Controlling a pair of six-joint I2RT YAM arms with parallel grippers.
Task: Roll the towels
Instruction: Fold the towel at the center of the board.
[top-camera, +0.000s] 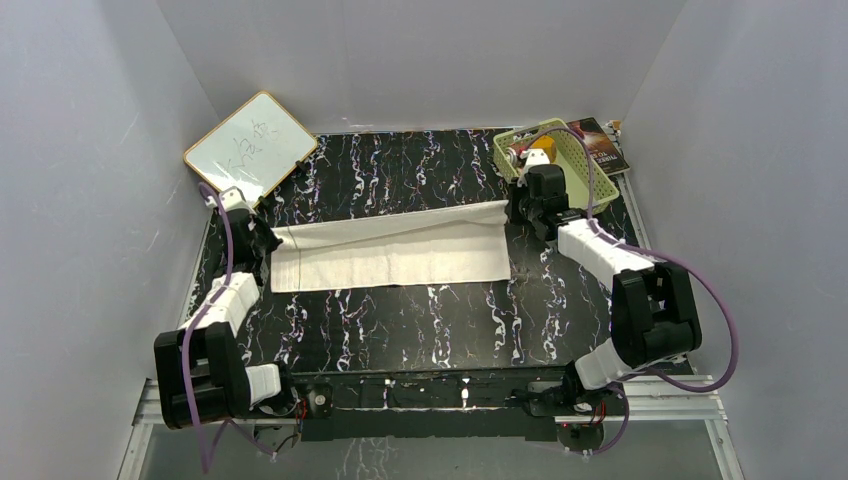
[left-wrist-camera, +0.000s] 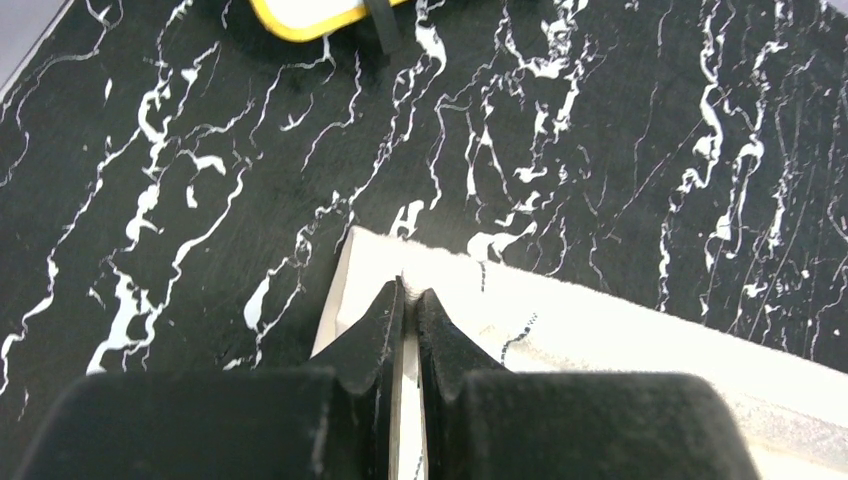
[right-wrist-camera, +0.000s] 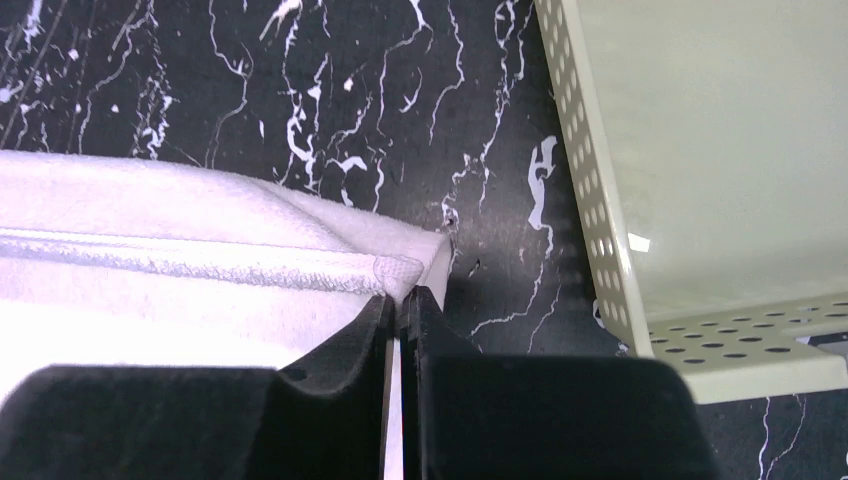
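One cream-white towel (top-camera: 400, 258) spread on marble table (top-camera: 400, 330); left gripper (left-wrist-camera: 410, 292) pinches its far-left corner, right gripper (right-wrist-camera: 402, 293) pinches far-right corner.

The top camera looks down from above and behind the arms (top-camera: 225, 300) on the whole table (top-camera: 400, 330). Each wrist camera sits close over its own fingers (left-wrist-camera: 370, 340), facing away from the bases; all share the towel (top-camera: 400, 255), one end each

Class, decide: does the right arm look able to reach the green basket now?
Probably yes: the basket sits close beside the right end effector with bare table between. But it is shut on the towel corner, so it must release first.
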